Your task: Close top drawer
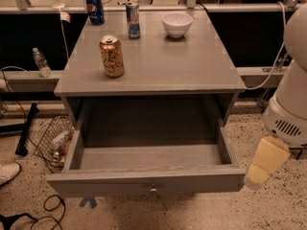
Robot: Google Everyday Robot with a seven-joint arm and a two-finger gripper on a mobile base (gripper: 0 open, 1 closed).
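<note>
Hovering end effector (257,175): pale yellow, hanging low at the frame's right under the robot's white arm (290,104); whether it is spread or pressed together cannot be told.
Top drawer (105,184): pulled well out of the grey cabinet, directly left of the end effector. The right end of its front lies just beside the end effector's tip, and contact is unclear.
Knob (153,189): small, round and metal, centred on the drawer front, well left of the end effector.
Tabletop (182,66): above and left of the end effector, behind the open drawer.
Gold can (112,56): upright on the tabletop, far up and left of the end effector.
White bowl (177,24): at the tabletop's back, farther from the end effector than the gold can.
Blue can (95,7) and slim can (133,19): upright at the back, left of the bowl.
Wire basket (53,138): on the speckled floor, beyond the drawer's far side from the end effector.
</note>
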